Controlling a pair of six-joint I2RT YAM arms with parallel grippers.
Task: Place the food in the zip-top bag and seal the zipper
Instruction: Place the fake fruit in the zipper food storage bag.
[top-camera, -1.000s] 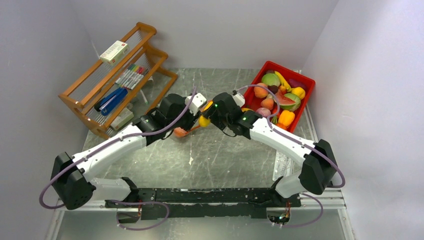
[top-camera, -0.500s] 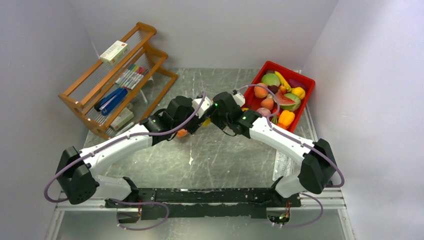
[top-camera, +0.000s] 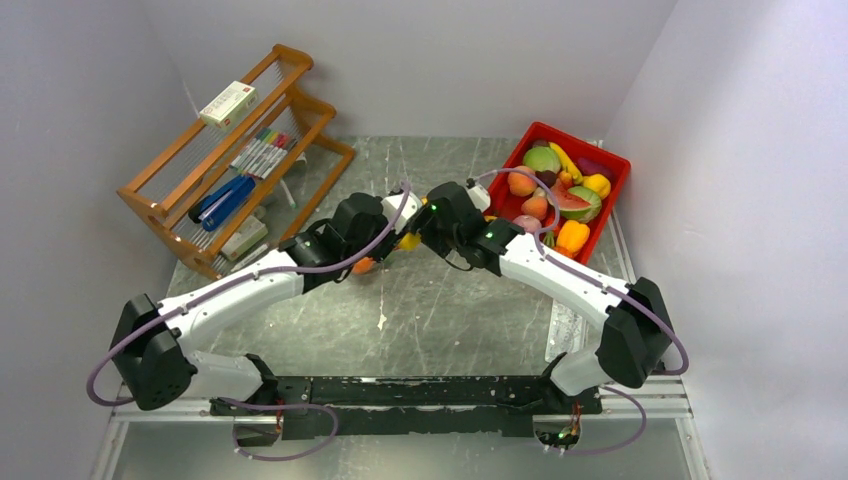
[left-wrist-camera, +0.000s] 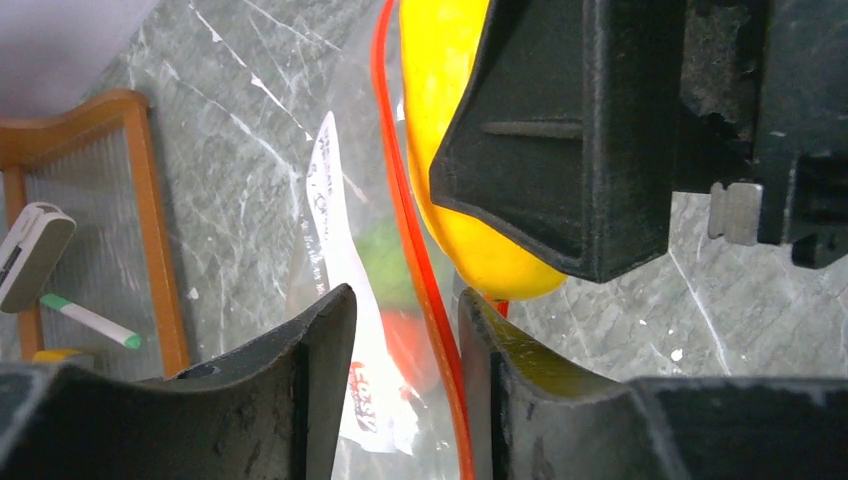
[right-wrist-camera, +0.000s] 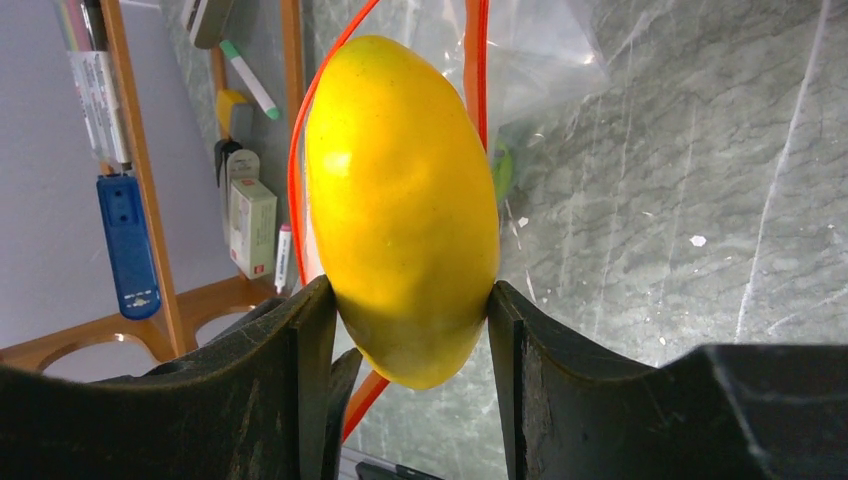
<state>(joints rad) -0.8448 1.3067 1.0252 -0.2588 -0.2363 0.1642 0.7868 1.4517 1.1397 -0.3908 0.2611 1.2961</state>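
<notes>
"Starting at the left, what hems the arms in?"

"The wooden rack (top-camera: 235, 150) stands at the far left against the left wall (top-camera: 70, 150), its near right end close beside the left forearm. The open stretch of tabletop (top-camera: 450, 310) is on the near side, between the claws and the arm bases."

"And the left claw (left-wrist-camera: 400, 330)?"

"Its jaws stand a little apart. The mouth edge of the zip-top bag (right-wrist-camera: 545, 60) runs between them, and I see no pinch. The bag is at mid-tabletop, where the two claws meet, with green and red pieces (left-wrist-camera: 385, 260) showing through the film."

"The zipper (left-wrist-camera: 400, 200)?"

"Unsealed. In the right wrist view its two orange-red strips pass on either side of the yellow fruit (right-wrist-camera: 400, 200)."

"Which way does that fruit lie?"

"Its long axis runs along the fingers, the free end pointing out of the right claw (right-wrist-camera: 405, 310) towards the bag's mouth. That claw grips it by its sides."

"Further right?"

"The red bin (top-camera: 610, 165) sits at the far right, hard by the right wall (top-camera: 740, 150) and just beside the right forearm. It holds the rest of the food (top-camera: 542, 160)."
</notes>
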